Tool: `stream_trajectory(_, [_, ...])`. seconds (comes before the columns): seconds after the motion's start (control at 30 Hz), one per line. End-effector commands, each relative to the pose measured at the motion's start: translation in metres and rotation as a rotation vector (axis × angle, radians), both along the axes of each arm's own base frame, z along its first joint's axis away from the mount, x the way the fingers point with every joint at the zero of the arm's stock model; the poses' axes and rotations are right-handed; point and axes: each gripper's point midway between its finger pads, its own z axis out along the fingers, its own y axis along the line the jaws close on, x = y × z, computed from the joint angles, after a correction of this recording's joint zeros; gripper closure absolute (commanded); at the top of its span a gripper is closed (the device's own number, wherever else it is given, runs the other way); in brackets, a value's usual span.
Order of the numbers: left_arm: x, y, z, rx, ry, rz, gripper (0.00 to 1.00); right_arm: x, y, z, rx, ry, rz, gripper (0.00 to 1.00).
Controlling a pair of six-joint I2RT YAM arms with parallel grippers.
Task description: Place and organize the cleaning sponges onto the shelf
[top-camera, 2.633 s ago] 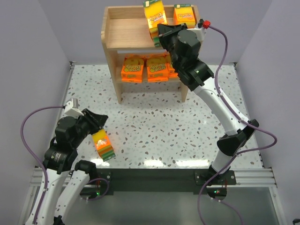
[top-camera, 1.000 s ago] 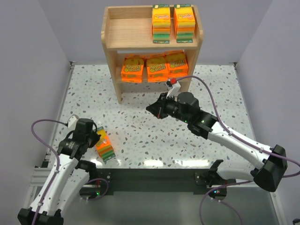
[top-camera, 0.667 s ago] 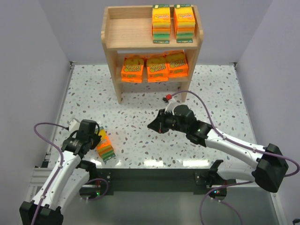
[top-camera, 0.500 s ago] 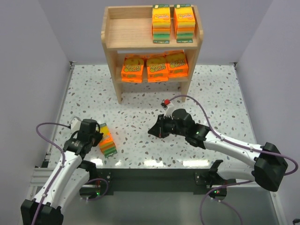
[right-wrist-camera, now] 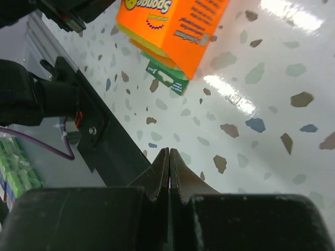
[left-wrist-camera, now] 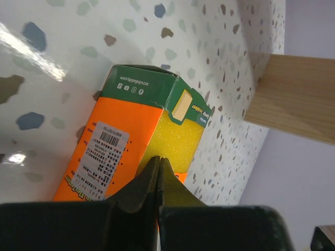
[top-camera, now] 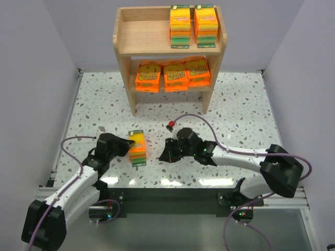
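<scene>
Pale grey walls stand around a white table with dark speckles (top-camera: 104, 99). At the far side of the table is a light wood shelf with two levels (top-camera: 152, 39).

On the shelf's top level, at the right end, a thick yellow-and-green sponge pack with an orange label (top-camera: 179, 25) sits just beside a second thick pack (top-camera: 205, 23). On the shelf's lower level, three flat orange sponge packs (top-camera: 175, 76) sit in a row.

One more thick yellow-and-green pack with an orange label, the last pack (top-camera: 138, 147) (left-wrist-camera: 120, 141) (right-wrist-camera: 178, 21), is not on the shelf. It lies on the table in front of the shelf's left leg, well apart from it.

My left hand (top-camera: 127, 146) (left-wrist-camera: 158, 163) is low on the table, in front of the shelf's left side. Its fingers are pressed tight together and hold nothing. The tip looks to be touching the yellow side of the last pack.

My right hand (top-camera: 162, 157) (right-wrist-camera: 169, 152) is low too, in front of the shelf's middle. Its fingers are also tight together and hold nothing. It is near the last pack but apart from it.
</scene>
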Motion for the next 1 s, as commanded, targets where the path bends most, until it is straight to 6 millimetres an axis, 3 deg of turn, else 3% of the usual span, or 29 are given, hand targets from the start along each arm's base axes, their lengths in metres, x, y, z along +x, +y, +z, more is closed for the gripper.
stream_trajectory(0.0, [-0.011,-0.033,-0.012,-0.117,0.032,-0.074,1.0,-0.007,0.034,0.02,0.08,-0.019,0.059,1.0])
stream_trajectory(0.13, [-0.008,-0.055,-0.004,-0.137,0.021,-0.131,1.0,-0.02,0.06,0.001,0.066,0.014,0.099,1.0])
stream_trajectory(0.4, [-0.022,-0.075,0.005,-0.139,0.001,-0.3,1.0,0.008,0.07,-0.029,0.037,0.025,-0.082,1.0])
stream_trajectory(0.47, [-0.028,-0.072,0.007,-0.102,-0.01,-0.334,1.0,0.015,0.064,-0.037,0.001,0.021,-0.129,1.0])
stream_trajectory(0.5, [-0.024,-0.071,0.026,-0.096,-0.078,-0.336,1.0,0.023,0.059,-0.039,-0.017,-0.002,-0.174,1.0])
stream_trajectory(0.53, [-0.025,-0.063,0.026,-0.038,-0.084,-0.327,1.0,0.029,0.054,-0.041,-0.04,-0.02,-0.215,1.0])
stream_trajectory(0.6, [-0.028,-0.05,0.042,0.015,-0.107,-0.304,1.0,0.045,0.036,-0.045,-0.095,-0.048,-0.333,1.0])
stream_trajectory(0.67, [-0.032,-0.037,0.044,0.083,-0.11,-0.28,1.0,0.054,0.019,-0.047,-0.138,-0.073,-0.417,1.0])
stream_trajectory(0.73, [-0.034,-0.032,0.061,0.105,-0.166,-0.284,1.0,0.074,0.001,-0.04,-0.152,-0.113,-0.525,1.0])
stream_trajectory(0.83, [-0.038,-0.025,0.058,0.156,-0.171,-0.289,1.0,0.101,-0.015,-0.034,-0.146,-0.119,-0.608,1.0])
stream_trajectory(0.9, [-0.043,-0.019,0.043,0.205,-0.122,-0.305,1.0,0.121,-0.018,-0.028,-0.13,-0.111,-0.621,1.0])
stream_trajectory(0.97, [-0.044,-0.018,0.037,0.228,-0.104,-0.316,1.0,0.128,-0.023,-0.028,-0.148,-0.105,-0.623,1.0])
